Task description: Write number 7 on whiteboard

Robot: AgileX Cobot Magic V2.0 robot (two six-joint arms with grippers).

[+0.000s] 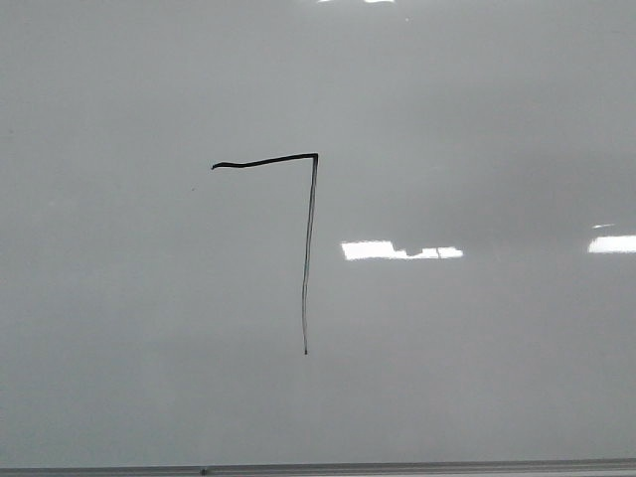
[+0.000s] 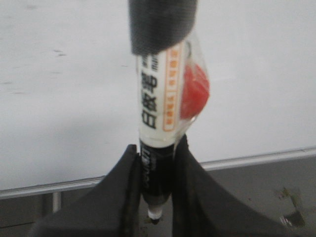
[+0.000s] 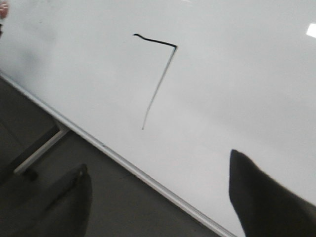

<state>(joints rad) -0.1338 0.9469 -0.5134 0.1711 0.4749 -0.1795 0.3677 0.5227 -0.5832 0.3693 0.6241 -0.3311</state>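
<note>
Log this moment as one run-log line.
number 7 drawn on whiteboard | left gripper shut on marker | right gripper open, empty

Office or classroom — a standing whiteboard (image 1: 477,119), bare grey floor (image 3: 74,158).

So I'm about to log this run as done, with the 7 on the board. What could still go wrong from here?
The number 7 has a thin, fading downstroke, so it may read as faint. The left claw grips the marker near the whiteboard; a stray touch could add a mark. Ink may smear if brushed.
</note>
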